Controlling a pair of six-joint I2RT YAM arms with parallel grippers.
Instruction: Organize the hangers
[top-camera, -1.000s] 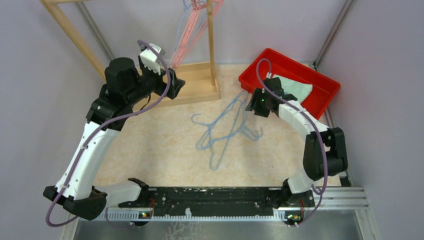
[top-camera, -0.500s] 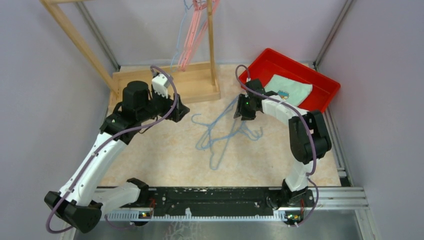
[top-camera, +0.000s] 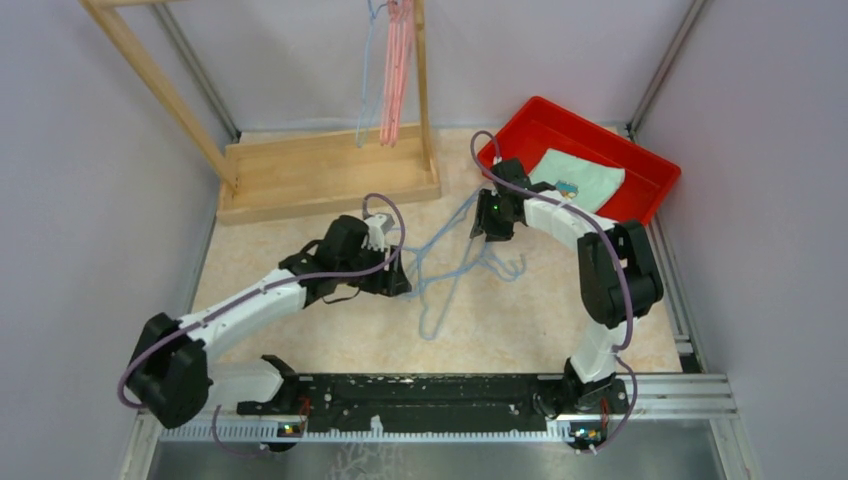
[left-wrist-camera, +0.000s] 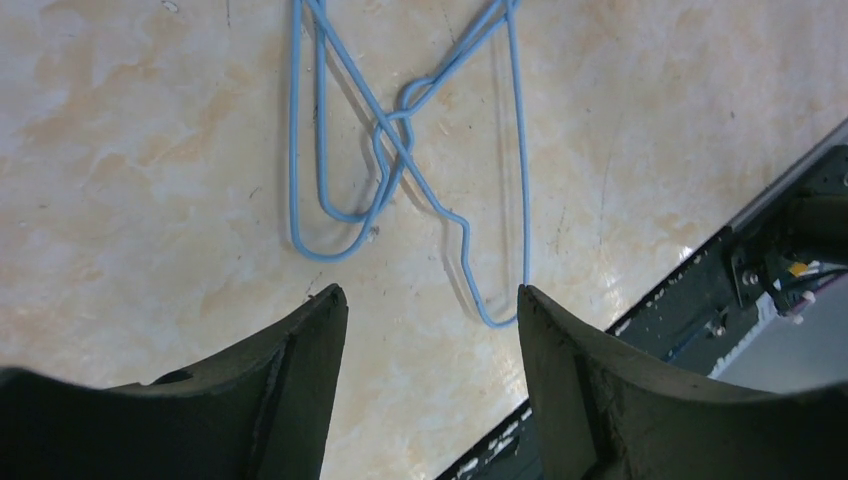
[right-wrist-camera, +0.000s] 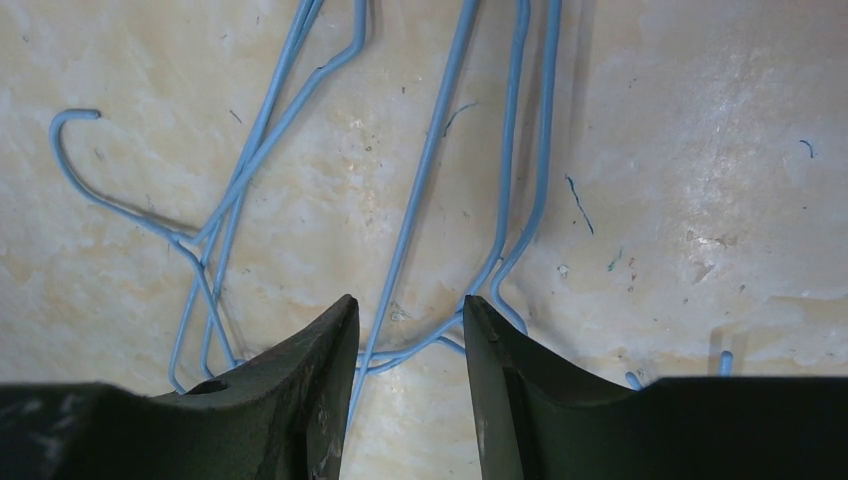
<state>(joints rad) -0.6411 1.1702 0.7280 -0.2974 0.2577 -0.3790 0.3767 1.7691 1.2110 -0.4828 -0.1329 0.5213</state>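
Blue hangers (left-wrist-camera: 293, 150) tangled, left end effector (left-wrist-camera: 430, 295) reaching low, wide apart, right end effector (right-wrist-camera: 408, 305) narrow, straddling one.

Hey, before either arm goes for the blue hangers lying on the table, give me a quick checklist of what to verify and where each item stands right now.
1. Left gripper open, nothing between its fingers: ok.
2. Right gripper open, one wire of the blue hangers running through its gap: ok.
3. Blue hangers lying apart for a single pick: not ok, they overlap in a tangle on the table.
4. Grippers clear of each other: ok, at opposite sides of the pile.
5. Free room on the wooden rack beside the hung hangers: cannot tell, its rail is out of view.
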